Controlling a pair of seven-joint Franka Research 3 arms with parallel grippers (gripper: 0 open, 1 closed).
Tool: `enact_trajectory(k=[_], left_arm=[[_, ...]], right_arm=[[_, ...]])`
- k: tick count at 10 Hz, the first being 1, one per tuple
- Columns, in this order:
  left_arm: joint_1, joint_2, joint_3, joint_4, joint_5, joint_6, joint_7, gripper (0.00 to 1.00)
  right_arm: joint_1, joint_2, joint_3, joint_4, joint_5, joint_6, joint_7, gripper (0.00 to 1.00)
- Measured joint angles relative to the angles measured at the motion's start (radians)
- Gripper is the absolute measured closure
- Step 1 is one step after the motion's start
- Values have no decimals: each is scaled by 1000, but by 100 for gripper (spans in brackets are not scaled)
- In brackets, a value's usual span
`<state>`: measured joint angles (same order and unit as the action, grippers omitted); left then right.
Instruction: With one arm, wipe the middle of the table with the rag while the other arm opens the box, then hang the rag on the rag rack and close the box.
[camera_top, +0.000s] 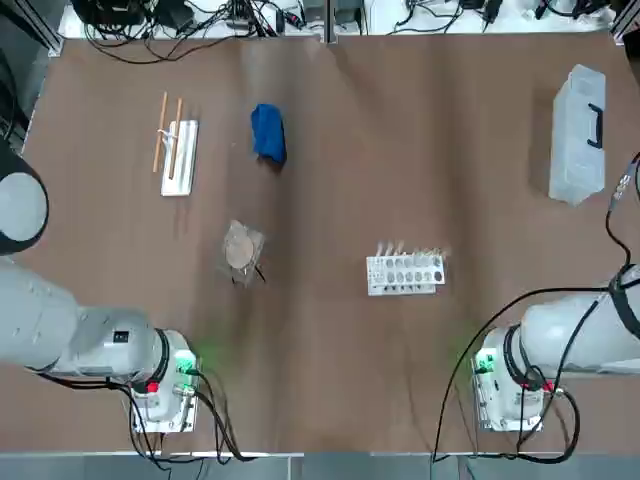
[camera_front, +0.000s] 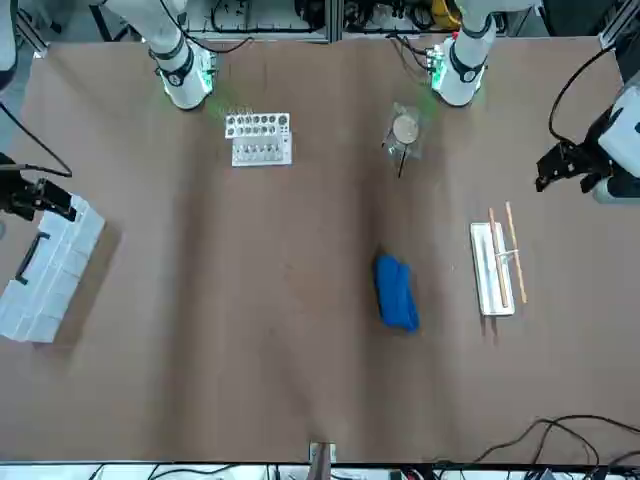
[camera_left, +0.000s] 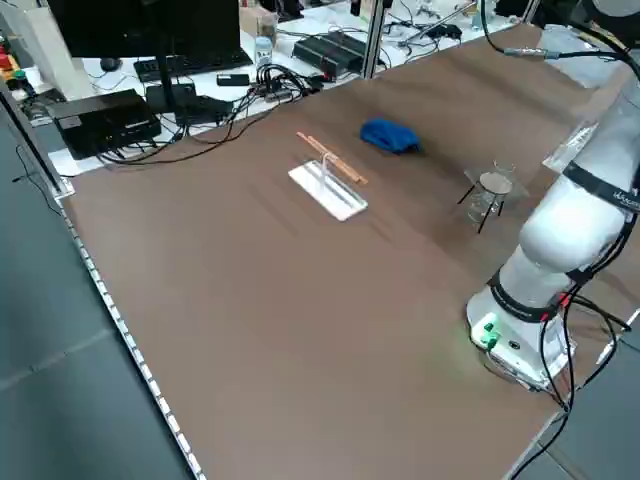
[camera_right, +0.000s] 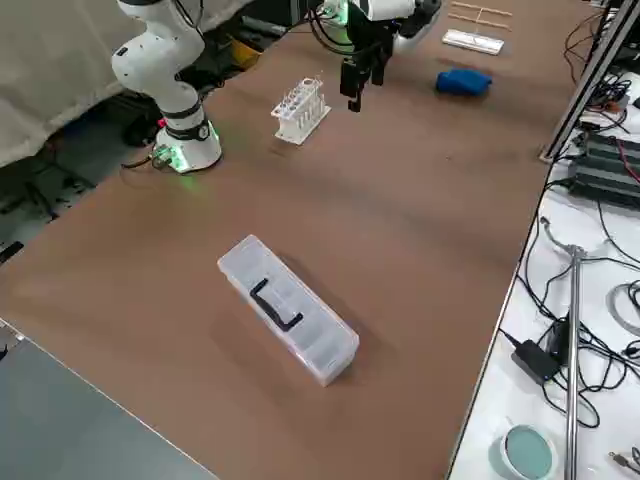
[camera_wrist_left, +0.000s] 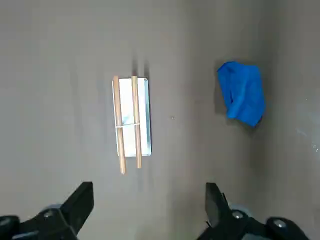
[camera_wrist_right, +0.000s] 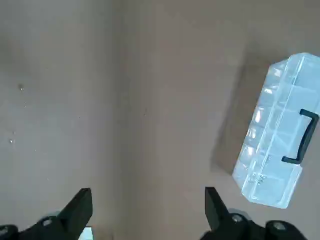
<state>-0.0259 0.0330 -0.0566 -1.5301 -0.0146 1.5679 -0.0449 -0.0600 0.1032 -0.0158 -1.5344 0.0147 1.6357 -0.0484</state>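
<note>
A: Top view? Rag (camera_top: 268, 133) lies on the tabletop (camera_top: 330, 340) beside the rag rack (camera_top: 178, 155), box (camera_top: 578, 133) shut far right.
B: Wrists: left claw (camera_wrist_left: 149, 202) wide, empty; right claw (camera_wrist_right: 148, 207) wide, empty, box apart.
A: Progress?
B: Nothing started; everything's left.

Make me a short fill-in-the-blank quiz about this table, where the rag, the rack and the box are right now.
1. The rag lies on the table, beside the rag rack, and its colour is ____.
2. The box is still ____, its black handle on top.
3. Both grippers' fingers are ____, holding nothing.
4. The rag rack carries two thin ____ rods.

Missing words: blue; shut; open; wooden
</note>
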Motion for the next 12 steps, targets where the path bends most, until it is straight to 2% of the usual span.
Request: enact_trajectory(k=[5,7,8,10,12], left_arm=[[-10,16,-5,2,0,0,-36,1],[-59,110,-46,15,-1,18,-80,1],[-104,179,-64,17,-1,64,-96,1],[-197,350,-71,17,-2,250,-126,0],[-279,572,-71,20,-2,469,-205,0]], right_arm=[[0,0,0,0,0,10,0,1],[0,0,0,-1,0,10,0,5],[0,1,0,-2,0,10,0,19],[0,13,0,-17,-1,-3,0,51],[2,79,0,-75,-1,-2,1,83]])
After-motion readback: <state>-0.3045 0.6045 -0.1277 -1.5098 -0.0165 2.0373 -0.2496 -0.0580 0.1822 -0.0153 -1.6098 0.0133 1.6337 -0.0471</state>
